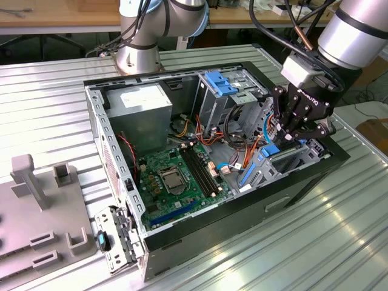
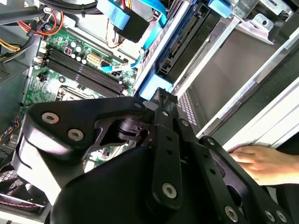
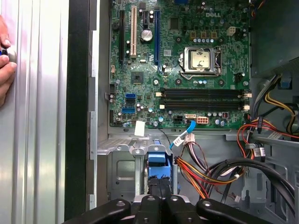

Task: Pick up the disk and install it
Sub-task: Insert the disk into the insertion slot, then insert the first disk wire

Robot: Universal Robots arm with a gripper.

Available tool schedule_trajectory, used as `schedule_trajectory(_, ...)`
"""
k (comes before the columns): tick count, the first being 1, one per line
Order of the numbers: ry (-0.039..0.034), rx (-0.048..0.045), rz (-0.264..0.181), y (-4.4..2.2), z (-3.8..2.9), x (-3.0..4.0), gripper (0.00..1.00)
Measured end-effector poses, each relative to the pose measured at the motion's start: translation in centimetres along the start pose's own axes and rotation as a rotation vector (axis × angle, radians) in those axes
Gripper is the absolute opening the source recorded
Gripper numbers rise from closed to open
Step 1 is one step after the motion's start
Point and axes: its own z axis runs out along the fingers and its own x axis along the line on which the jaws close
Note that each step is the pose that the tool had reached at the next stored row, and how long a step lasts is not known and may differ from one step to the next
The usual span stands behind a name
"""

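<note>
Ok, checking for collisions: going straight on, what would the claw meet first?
Likely the disk: its blue bracket sits right ahead of the claw in the bay. Whether they already touch, I can't tell.

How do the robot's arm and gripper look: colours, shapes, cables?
The arm is a silver-grey metal tube with black cables and one copper-coloured cable alongside. A light grey block joins it to the black gripper, which bears white lettering. Its fingers are black jointed bars with silver screws.

Exterior view overlooks case (image 1: 242, 212); both wrist views share motherboard (image 3: 140, 93) (image 2: 74, 46).
</note>
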Motion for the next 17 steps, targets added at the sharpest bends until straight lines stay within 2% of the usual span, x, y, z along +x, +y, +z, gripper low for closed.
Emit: schedule_trajectory(17,0.0,0.0,0.0,-0.07,0.02,0.1,0.11)
